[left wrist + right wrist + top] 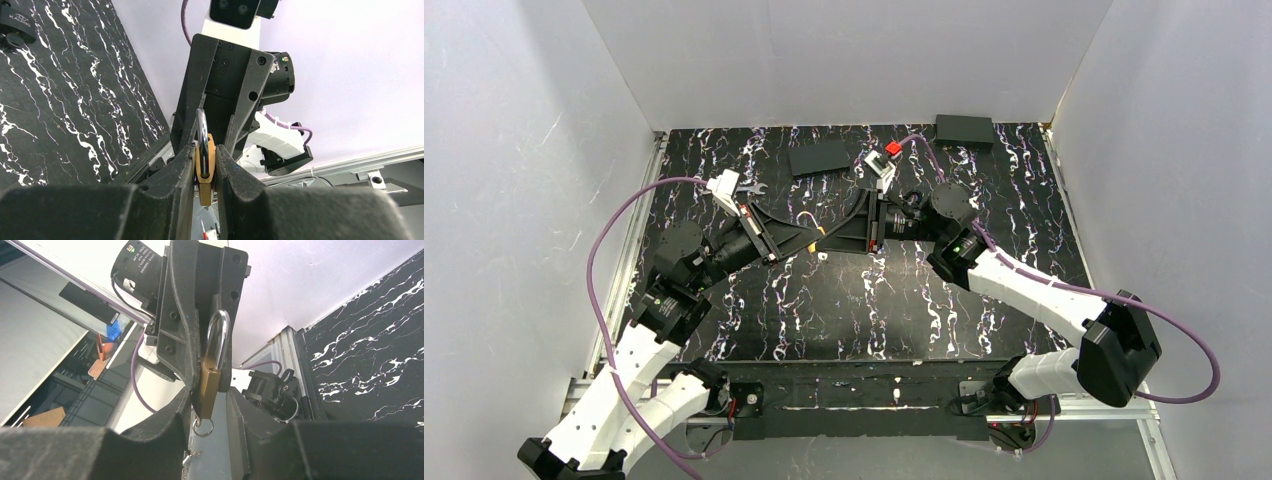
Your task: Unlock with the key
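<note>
My left jaws are clenched on the brass padlock (205, 167), holding it off the surface (844, 310) mid-scene. A small ring (203, 427) dangles under its body. The key itself I cannot make out, though I judge it sits at the keyhole there. My right jaws bracket the padlock's lower end, half-parted; whether they pinch anything I cannot tell. This looks like the key-grasping step: next, pinch squarely, then twist.

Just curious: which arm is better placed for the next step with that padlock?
Probably the right: the left gripper clamps the brass padlock, while the right gripper, half-parted, is at its lower end.
</note>
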You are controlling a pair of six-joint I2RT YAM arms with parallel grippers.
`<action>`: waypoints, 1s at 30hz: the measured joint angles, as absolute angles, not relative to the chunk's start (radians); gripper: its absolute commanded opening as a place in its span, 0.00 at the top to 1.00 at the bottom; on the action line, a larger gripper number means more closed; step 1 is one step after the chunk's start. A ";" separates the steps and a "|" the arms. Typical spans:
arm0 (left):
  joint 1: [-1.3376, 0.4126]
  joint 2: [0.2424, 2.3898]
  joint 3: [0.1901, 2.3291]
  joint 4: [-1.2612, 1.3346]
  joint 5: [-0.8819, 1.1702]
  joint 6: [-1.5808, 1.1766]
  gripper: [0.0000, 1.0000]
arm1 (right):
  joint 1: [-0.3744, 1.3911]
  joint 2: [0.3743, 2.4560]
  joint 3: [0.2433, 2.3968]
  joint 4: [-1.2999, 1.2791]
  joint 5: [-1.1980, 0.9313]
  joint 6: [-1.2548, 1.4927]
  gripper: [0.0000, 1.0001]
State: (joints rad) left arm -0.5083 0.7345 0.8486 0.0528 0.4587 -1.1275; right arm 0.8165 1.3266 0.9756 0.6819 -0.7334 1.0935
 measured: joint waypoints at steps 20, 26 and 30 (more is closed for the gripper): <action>-0.508 0.708 0.809 0.024 0.410 -1.084 0.42 | 0.820 1.358 0.971 0.627 -0.724 1.100 0.99; -0.508 0.697 0.809 -0.043 0.373 -1.040 0.39 | 0.821 1.358 0.971 0.578 -0.716 1.076 0.99; -0.508 0.691 0.809 -0.070 0.354 -1.019 0.36 | 0.821 1.357 0.971 0.562 -0.709 1.060 0.99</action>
State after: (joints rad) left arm -0.5076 0.6907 0.8085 -0.0704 0.3542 -1.0195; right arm 0.8211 1.3575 0.9714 0.5621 -0.7086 1.0595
